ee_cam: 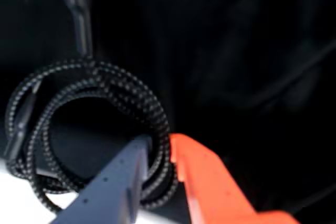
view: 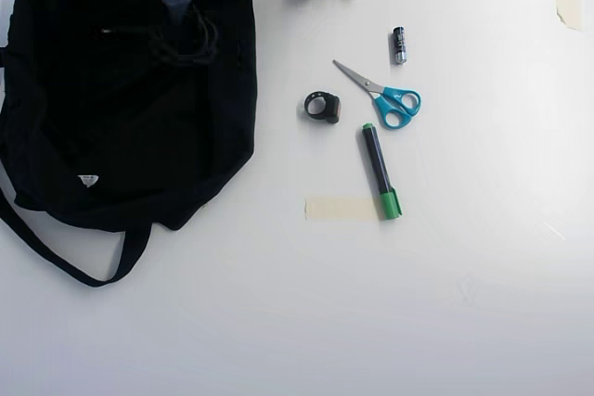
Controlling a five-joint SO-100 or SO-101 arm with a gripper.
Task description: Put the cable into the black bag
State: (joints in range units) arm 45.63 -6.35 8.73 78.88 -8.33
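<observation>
Two fingers of the gripper (ee_cam: pixel 160 148) come up from the bottom edge of the wrist view, a dark blue-grey one on the left and an orange one on the right, and they're pinched on the cable (ee_cam: pixel 89 129), squeezing a few strands of the coil between their tips. The coil itself is a braided black loop filling the left half of that frame, with a straight plug end sticking up toward the top left. Behind it is pretty much all dark fabric, plus a sliver of white table in the lower left corner.

From the overhead view, the black bag (view: pixel 93 150) takes up the whole upper left of the frame, white tag near its lower left and a long strap looping down below it. The arm reaches in from the top edge over the bag, and the cable shows as a faint dark loop around the bag's upper middle, hard to make out against the fabric.

Off to the right on the white table (view: pixel 278 322): a small black ring-shaped thing (view: pixel 322 107), blue-handled scissors (view: pixel 385 97), a green marker (view: pixel 380 172), a small battery (view: pixel 399 44) and a strip of masking tape (view: pixel 340 208).
</observation>
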